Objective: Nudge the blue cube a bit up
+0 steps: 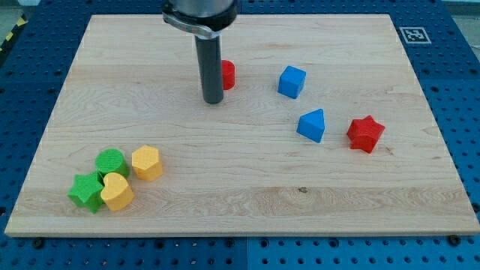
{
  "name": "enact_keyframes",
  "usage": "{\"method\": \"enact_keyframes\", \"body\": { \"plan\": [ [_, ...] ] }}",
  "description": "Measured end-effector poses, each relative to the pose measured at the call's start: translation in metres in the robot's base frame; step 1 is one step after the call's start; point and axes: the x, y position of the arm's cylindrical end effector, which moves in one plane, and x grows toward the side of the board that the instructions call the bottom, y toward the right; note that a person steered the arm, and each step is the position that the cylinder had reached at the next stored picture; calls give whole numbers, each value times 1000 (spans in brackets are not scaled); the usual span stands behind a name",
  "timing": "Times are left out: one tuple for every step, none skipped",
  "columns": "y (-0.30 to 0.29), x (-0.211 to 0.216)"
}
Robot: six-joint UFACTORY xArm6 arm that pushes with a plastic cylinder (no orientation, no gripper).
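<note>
1. Eight blocks lie on the wooden board [247,199] in the single camera view; I count two blue, two red, two yellow and two green.
2. My tip [213,101] rests on the board in the upper middle, at the lower end of the dark rod [210,67]. The rig carries no fingers, so there is nothing to release, clench or grasp with.
3. Task item: the blue cube [292,82] sits to the view's right of my tip, well apart from it, in the upper half of the board and slightly tilted in plan.
4. A red block [227,74] stands just beside the rod on its right, partly hidden behind it; I cannot tell its shape, nor whether rod and block touch.
5. A blue wedge-shaped block [312,125] lies below and slightly right of the blue cube, apart from it.
6. A red star-shaped block [365,133] lies just right of the blue wedge, with a small gap between them.
7. At the lower left a cluster of four sits close together: a green round block [111,162], a green star-shaped block [86,191], a yellow heart-shaped block [116,191] and a yellow block [147,163] to the right.
8. A black-and-white marker tag [412,34] sits just off the board's upper right corner.
</note>
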Motion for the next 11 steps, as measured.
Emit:
{"method": "enact_keyframes", "body": {
  "plan": [
    [34, 1],
    [70, 1],
    [116, 3],
    [122, 3],
    [122, 1],
    [122, -5],
    [122, -6],
    [122, -12],
    [122, -19],
    [122, -19],
    [114, -9]
  ]
}}
